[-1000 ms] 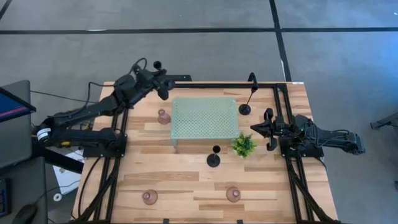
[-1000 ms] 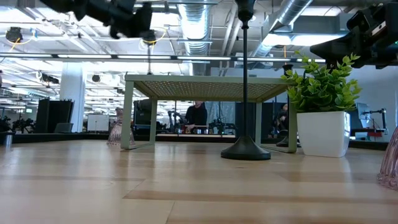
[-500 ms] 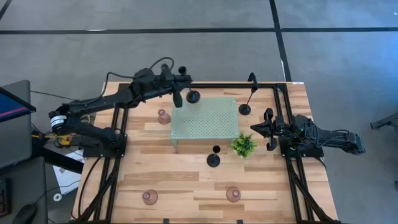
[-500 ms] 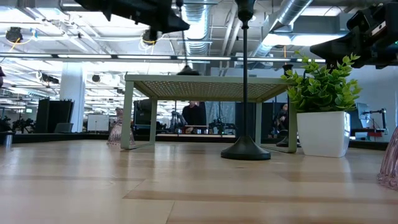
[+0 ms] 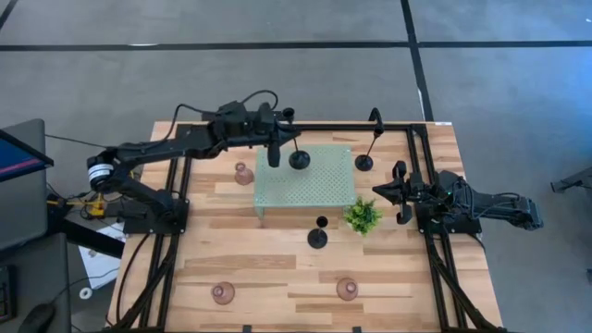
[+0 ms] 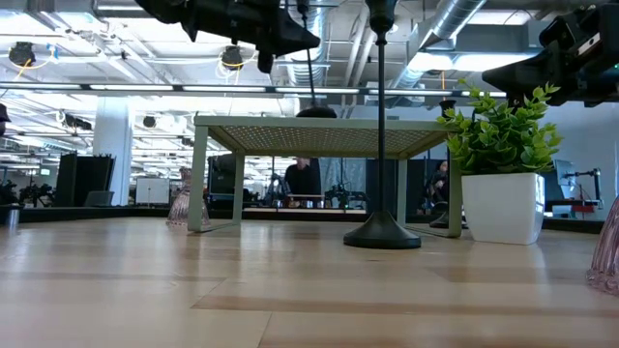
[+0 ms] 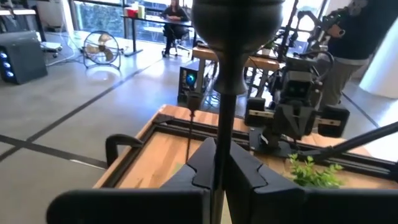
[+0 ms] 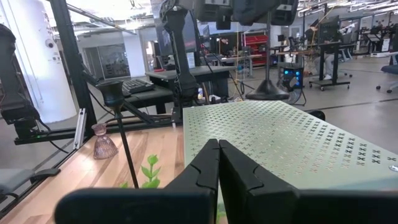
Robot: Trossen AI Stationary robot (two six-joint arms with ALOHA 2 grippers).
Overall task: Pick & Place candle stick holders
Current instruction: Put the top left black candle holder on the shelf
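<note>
My left gripper (image 5: 282, 141) is shut on a black candle stick holder (image 5: 294, 148) over the far left part of the pale green perforated tray (image 5: 310, 185). The holder's disc base (image 6: 315, 112) sits at the tray's top; whether it touches, I cannot tell. A second black holder (image 5: 365, 162) stands on the table right of the tray, a third (image 5: 317, 238) in front of it. Three pinkish holders rest on the wood: one left of the tray (image 5: 243, 174), two near the front (image 5: 222, 293) (image 5: 347, 289). My right gripper (image 5: 400, 192) waits shut at the right. My left gripper pinches the black holder's thin stem (image 7: 222, 127) between its two fingers, in the stem's upper part, below the cup (image 7: 236, 18). The fingers come in level from the table's left, across the stem. The holder stands upright, and most of its stem (image 6: 309, 72) reaches down below the fingers.
A small green plant in a white pot (image 5: 363, 215) stands at the tray's near right corner, close to my right gripper. Black frame rails (image 5: 176, 185) run along both sides of the table. Bare wood (image 5: 277, 268) lies between the tray and the near edge.
My left gripper has swung from the table's far left corner toward the right and a little nearer, out over the tray's far left part, turning as it went. It has kept hold of the black holder, whose base now stands over the tray.
</note>
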